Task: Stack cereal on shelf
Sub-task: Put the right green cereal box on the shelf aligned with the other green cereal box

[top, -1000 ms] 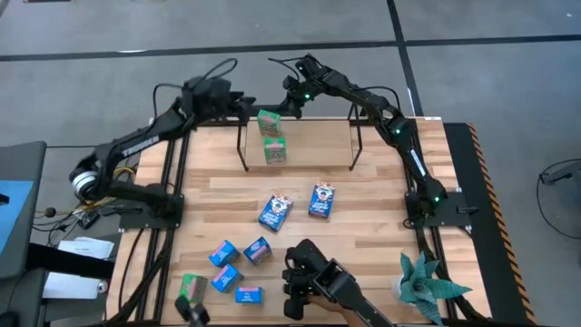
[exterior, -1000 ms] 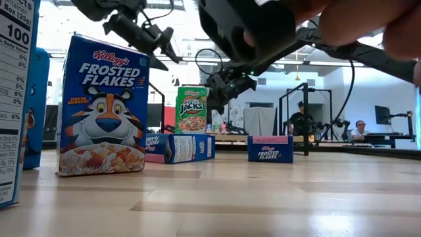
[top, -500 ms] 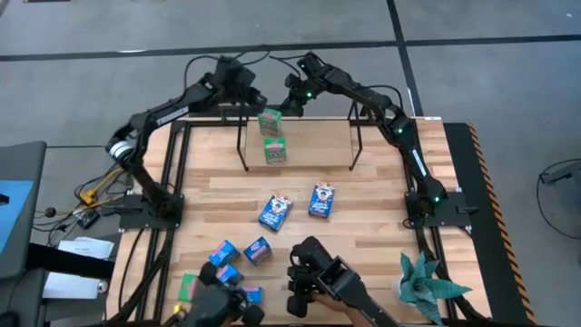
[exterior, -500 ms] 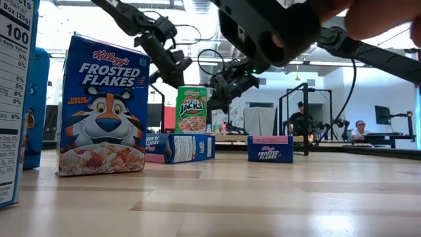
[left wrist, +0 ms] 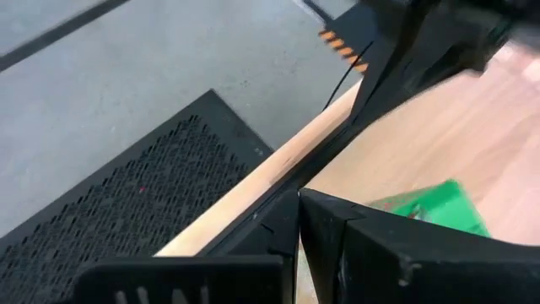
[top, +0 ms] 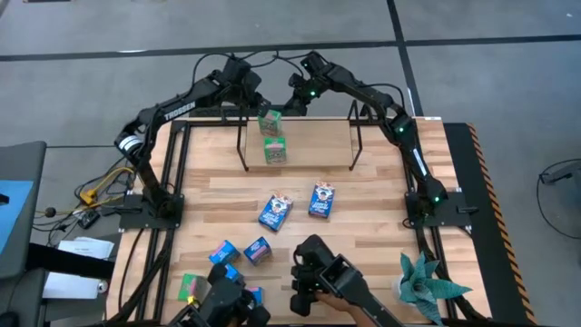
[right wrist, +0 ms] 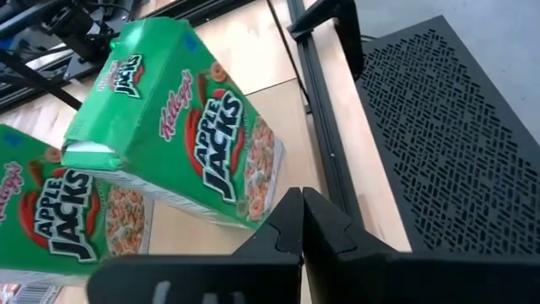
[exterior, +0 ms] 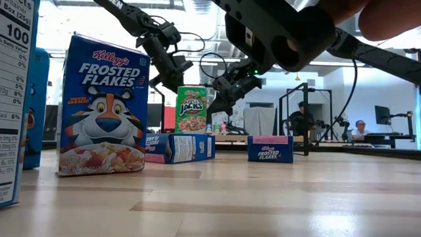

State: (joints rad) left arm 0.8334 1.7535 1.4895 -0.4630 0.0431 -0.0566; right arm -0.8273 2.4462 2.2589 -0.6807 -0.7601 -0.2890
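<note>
Both arms are reaching over the far side of the worktop (top: 381,218) right at the shelf (top: 313,136), the light board with thin black wire uprights on each side. The left pincer (top: 253,96) is up by the back left end of the shelf, fingers pressed together with nothing in them, just beside the upper green cereal box (top: 270,121). The right pincer (top: 292,102) is on the other side of that same box, also fully closed and empty; from its wrist view the green Apple Jacks box (right wrist: 181,143) sits tilted right ahead of the fingertips, with a second green box (right wrist: 59,203) next to it. From above, the second green box (top: 275,152) stands nearer the shelf's front edge. Two dark blue boxes (top: 275,211) lie flat mid-worktop, side by side but apart. A bunch of light blue boxes (top: 257,250) is scattered near the front left, with another green one (top: 190,288) at the very front. In the low view a Frosted Flakes box (exterior: 103,105) stands upright close to the camera. A small green plant (top: 427,283) sits at the front right corner.
</note>
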